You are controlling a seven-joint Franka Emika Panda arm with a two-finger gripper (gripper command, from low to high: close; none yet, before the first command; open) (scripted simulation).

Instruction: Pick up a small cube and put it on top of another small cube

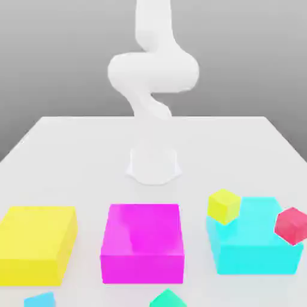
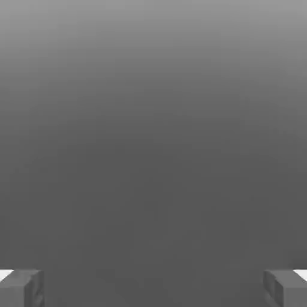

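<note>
- Nearest: small green cube (image 1: 167, 298) and small blue cube (image 1: 41, 299) at the counter's (image 1: 72, 156) near edge.
- Hand (image 2: 153, 288): fingers spread, empty.
- Descend centred over one cube before closing.

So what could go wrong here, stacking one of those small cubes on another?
1. The small yellow cube and small red cube sit on the big cyan block, so the open hand may bump the block or knock a cube away.
2. The small blue cube and green cube lie at the exterior view's edge, possibly a long reach.
</note>
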